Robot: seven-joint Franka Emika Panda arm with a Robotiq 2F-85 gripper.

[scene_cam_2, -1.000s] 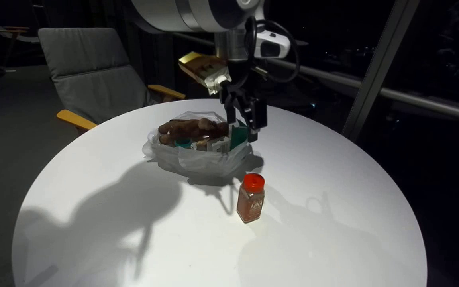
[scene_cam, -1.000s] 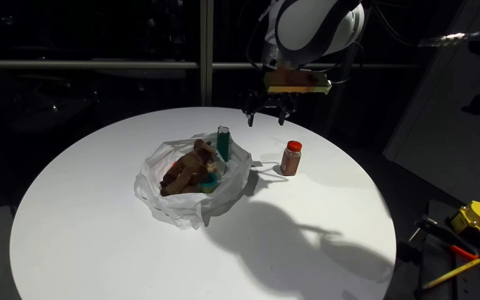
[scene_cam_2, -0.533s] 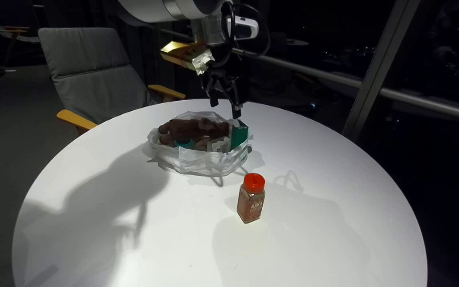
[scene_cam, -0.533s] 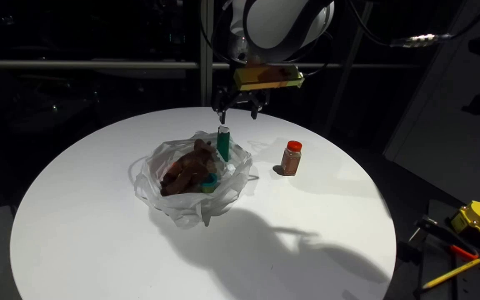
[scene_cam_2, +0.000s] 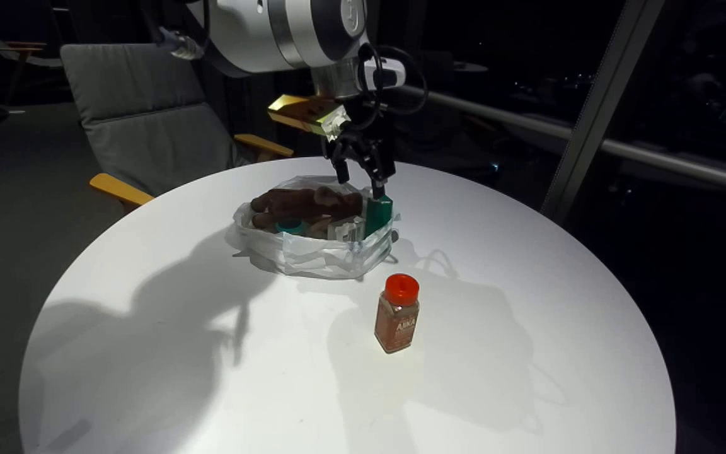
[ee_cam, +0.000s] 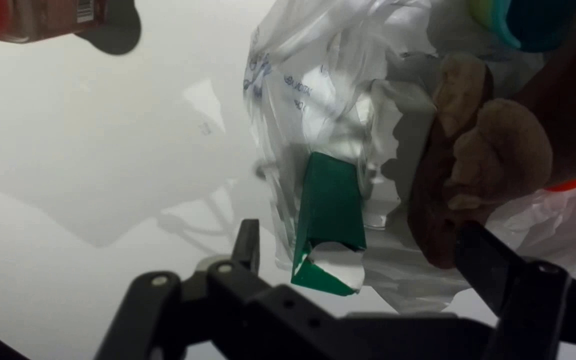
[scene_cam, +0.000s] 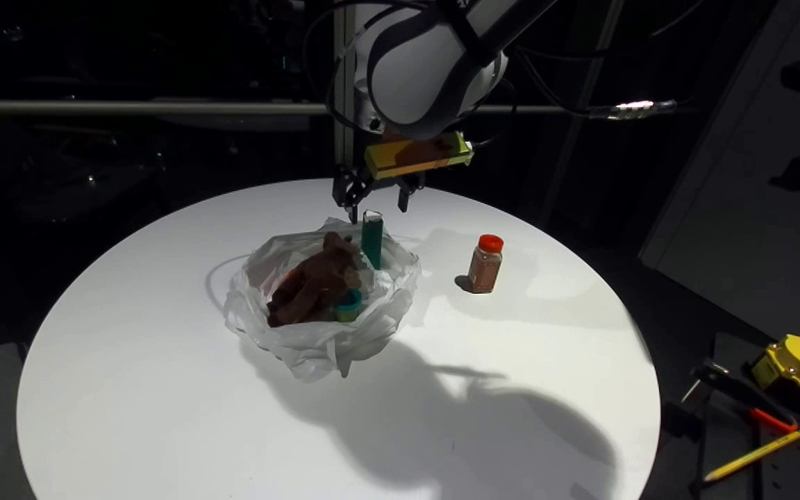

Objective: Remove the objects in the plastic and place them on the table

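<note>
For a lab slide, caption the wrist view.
Open fingers frame a green box in crinkled plastic, a brown plush animal nearby, a red-capped jar on the white table.

In an exterior view, the jar (scene_cam_2: pixel 396 315), at five o'clock from the bag (scene_cam_2: pixel 312 255), reads AJIKA — pale letters (scene_cam_2: pixel 405 326), with finer print (scene_cam_2: pixel 404 333) beneath too small to make out. In the wrist view, the jar, at ten o'clock, shows a barcode (ee_cam: pixel 85 10) near its base — and blue print (ee_cam: pixel 297 85) on the bag, toward twelve, is too blurred to read.
</note>
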